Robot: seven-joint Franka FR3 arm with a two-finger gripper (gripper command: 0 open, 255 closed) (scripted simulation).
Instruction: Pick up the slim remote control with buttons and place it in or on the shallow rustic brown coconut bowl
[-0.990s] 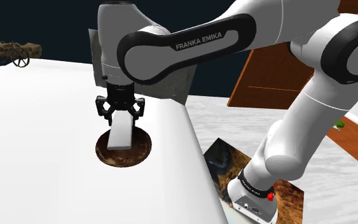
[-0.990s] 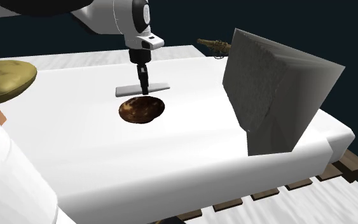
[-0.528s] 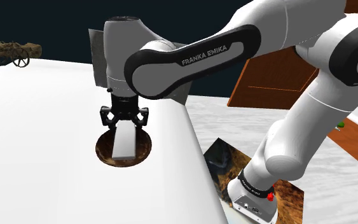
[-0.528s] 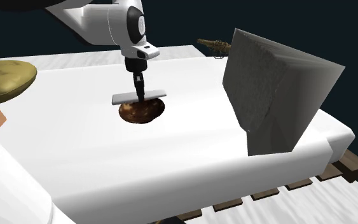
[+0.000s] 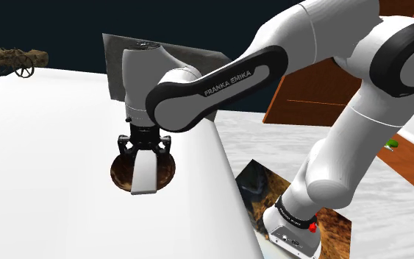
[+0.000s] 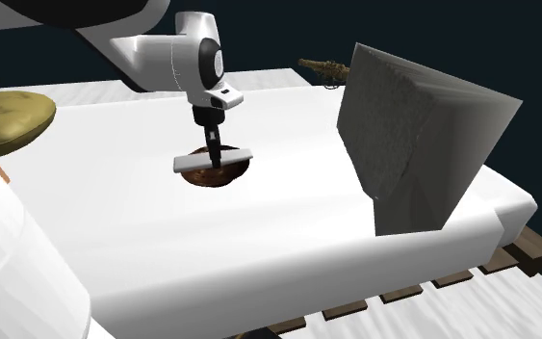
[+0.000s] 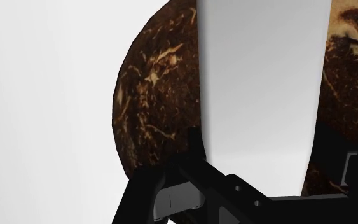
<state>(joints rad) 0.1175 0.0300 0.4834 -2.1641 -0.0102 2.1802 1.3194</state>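
Remote over the bowl, clasped in the gripper.
In the second exterior view the bowl sits on the surface, with a block to its right, a cushion far left and a cannon behind the block.

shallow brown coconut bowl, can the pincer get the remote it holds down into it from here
Probably yes: the black pincer hangs right over the shallow mottled brown bowl, clasping the slim plain white remote control, and nothing shows between remote and bowl.
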